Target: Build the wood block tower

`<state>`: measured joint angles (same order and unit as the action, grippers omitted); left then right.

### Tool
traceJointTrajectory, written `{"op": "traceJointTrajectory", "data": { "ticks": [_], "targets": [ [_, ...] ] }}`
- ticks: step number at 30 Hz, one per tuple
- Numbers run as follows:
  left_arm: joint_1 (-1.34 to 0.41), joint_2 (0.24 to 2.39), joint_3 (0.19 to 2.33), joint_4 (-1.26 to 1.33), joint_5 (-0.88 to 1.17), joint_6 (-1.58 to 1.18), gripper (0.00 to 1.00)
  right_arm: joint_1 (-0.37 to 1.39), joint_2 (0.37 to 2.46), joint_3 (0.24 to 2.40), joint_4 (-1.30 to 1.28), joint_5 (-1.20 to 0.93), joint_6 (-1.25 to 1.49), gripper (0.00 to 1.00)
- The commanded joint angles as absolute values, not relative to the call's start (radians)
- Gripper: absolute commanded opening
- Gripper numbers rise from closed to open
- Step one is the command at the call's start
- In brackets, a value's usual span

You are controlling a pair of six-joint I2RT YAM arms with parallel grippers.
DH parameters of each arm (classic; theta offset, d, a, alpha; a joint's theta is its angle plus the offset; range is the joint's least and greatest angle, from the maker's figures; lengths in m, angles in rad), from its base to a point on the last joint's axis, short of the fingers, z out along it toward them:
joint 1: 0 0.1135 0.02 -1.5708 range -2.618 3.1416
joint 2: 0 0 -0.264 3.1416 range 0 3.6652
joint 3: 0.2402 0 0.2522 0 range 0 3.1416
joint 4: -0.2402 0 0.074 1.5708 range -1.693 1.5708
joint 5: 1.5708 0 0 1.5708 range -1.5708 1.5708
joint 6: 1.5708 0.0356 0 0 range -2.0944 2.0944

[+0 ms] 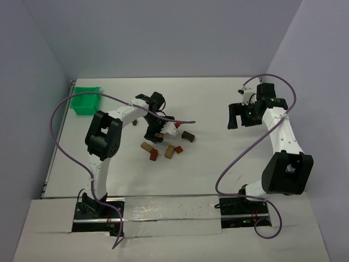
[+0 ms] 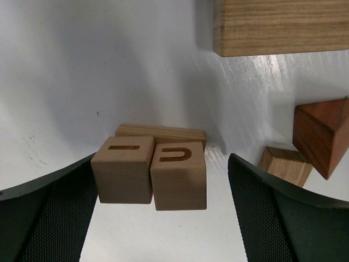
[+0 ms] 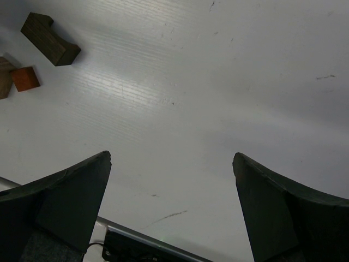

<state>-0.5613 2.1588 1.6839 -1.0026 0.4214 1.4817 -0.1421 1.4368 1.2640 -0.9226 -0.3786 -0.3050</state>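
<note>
Two tan cubes sat touching, side by side, inside the wide-spread left pincer. The right pincer gaped wide too.

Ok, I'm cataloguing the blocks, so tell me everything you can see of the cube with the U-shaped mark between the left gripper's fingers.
The U-marked cube is pale tan wood, a darker U on its top face. It stands upright, apparently on a flat tan block, flush against a bar-marked cube. The open left gripper straddles the pair; its fingers are clear of this cube.
</note>
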Motion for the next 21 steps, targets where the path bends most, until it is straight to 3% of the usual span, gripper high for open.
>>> {"op": "traceJointTrajectory", "data": {
  "ticks": [1,10,21],
  "targets": [
    [-0.558,2.080,1.650,-0.934,0.485,1.560,0.99,-0.147,1.447,1.290,-0.931,-0.382,-0.310,1.00],
    [-0.558,2.097,1.636,-0.969,0.462,1.643,0.97,-0.150,1.451,1.290,-0.931,-0.379,-0.310,1.00],
    [-0.560,2.127,1.654,-1.002,0.435,1.666,0.80,-0.149,1.456,1.293,-0.930,-0.376,-0.312,1.00]
  ]
}}
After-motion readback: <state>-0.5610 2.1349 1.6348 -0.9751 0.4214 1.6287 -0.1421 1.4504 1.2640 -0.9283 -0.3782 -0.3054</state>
